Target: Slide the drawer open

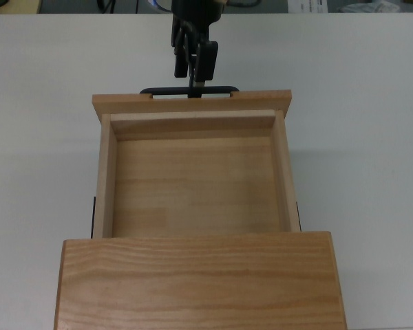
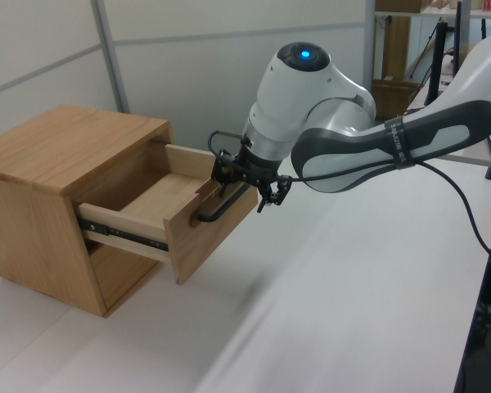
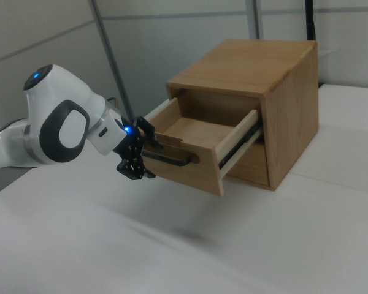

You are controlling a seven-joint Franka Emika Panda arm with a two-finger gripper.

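Drawer (image 1: 193,185): pulled well out of the cabinet (image 2: 61,155); tray bare inside
Hand (image 2: 251,185): fingers apart (straddling the black handle (image 3: 170,158), not clamped)

The drawer (image 1: 193,185) is pale wood with a black handle (image 1: 166,90). The cabinet (image 1: 199,282) shows grained, warmer wood. The worktop (image 1: 372,137) is white.

Wood cabinet (image 2: 61,151) on white table (image 2: 352,286); grey wall panels (image 2: 180,57) behind.
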